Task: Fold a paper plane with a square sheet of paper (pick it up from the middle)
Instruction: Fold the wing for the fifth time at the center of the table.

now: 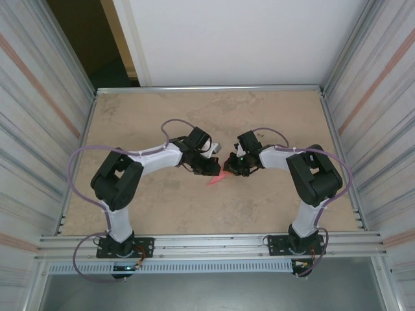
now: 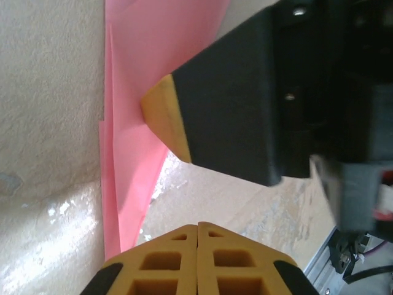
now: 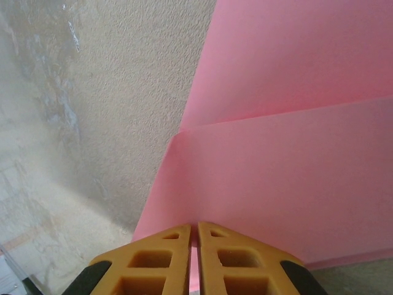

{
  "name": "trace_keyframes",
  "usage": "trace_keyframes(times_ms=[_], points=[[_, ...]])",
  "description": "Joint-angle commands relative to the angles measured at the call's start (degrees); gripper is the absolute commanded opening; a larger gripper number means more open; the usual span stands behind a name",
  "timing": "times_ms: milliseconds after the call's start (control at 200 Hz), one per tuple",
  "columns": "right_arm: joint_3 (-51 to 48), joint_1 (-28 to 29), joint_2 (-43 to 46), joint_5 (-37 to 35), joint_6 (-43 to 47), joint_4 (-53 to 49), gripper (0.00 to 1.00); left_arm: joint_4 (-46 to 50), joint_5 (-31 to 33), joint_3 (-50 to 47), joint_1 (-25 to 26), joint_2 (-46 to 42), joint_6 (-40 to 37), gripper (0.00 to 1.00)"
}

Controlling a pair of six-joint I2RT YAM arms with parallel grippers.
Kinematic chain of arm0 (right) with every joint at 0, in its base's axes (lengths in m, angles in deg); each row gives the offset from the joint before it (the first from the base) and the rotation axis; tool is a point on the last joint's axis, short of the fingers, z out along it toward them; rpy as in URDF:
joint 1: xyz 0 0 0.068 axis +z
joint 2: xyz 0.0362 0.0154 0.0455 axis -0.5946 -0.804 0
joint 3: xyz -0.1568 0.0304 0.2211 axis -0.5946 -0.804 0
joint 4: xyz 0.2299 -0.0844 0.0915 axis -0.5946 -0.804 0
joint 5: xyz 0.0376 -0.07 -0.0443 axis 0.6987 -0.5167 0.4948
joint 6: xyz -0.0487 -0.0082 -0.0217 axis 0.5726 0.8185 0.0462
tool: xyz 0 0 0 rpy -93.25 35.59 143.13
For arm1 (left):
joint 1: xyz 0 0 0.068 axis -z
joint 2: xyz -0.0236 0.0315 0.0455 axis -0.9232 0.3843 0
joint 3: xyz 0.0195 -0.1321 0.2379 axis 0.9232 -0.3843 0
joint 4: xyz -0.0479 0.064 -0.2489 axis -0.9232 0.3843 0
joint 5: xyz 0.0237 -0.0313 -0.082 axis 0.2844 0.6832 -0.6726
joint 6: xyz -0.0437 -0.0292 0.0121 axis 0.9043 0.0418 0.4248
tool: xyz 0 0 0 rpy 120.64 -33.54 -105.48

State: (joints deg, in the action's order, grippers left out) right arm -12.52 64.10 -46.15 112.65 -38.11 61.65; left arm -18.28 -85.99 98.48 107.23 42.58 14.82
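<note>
From above, both arms reach into the middle of the table (image 1: 162,214), and the pink paper (image 1: 216,179) sits right between them, a small pointed shape aiming toward the near edge. The left gripper (image 1: 209,168) is just beside it on the left, and the right gripper (image 1: 235,163) is over its far right end. On to the left wrist view: the left gripper's yellow fingers (image 2: 166,267) are pressed flat together with nothing visible between them, so that side is closed and empty. The paper runs up just to their left, one corner close beside them, though contact can't be made out. The right gripper's black finger with its yellow tip (image 2: 163,117) comes in from the right and sits on the sheet. Stacked edges show there, so the paper is already doubled over. Now the right wrist view: the fingers are nearly together with a sliver of pink in the slit, which looks like a pinch on the paper's edge, and a sharp crease runs across the sheet just beyond them. As for progress, it looks partway through: folds are in and a point is forming, but this isn't a slim dart yet. More creases are likely still needed, and the left side needs a fresh hold.
</note>
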Motion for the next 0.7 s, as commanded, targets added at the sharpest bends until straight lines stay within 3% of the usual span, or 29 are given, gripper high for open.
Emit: trace_keyframes(times_ms=[0,697], points=[[-0.99,-0.55,-2.56,-1.53,1.95,-2.86,0.11,1.34,-1.53,2.82,0.07,2.59,-0.16,0.05],[-0.44,-0.37,-1.14,-0.03,4.32,-1.53,0.14,4.53,-0.63,3.71,0.25,7.28,-0.47,0.03]])
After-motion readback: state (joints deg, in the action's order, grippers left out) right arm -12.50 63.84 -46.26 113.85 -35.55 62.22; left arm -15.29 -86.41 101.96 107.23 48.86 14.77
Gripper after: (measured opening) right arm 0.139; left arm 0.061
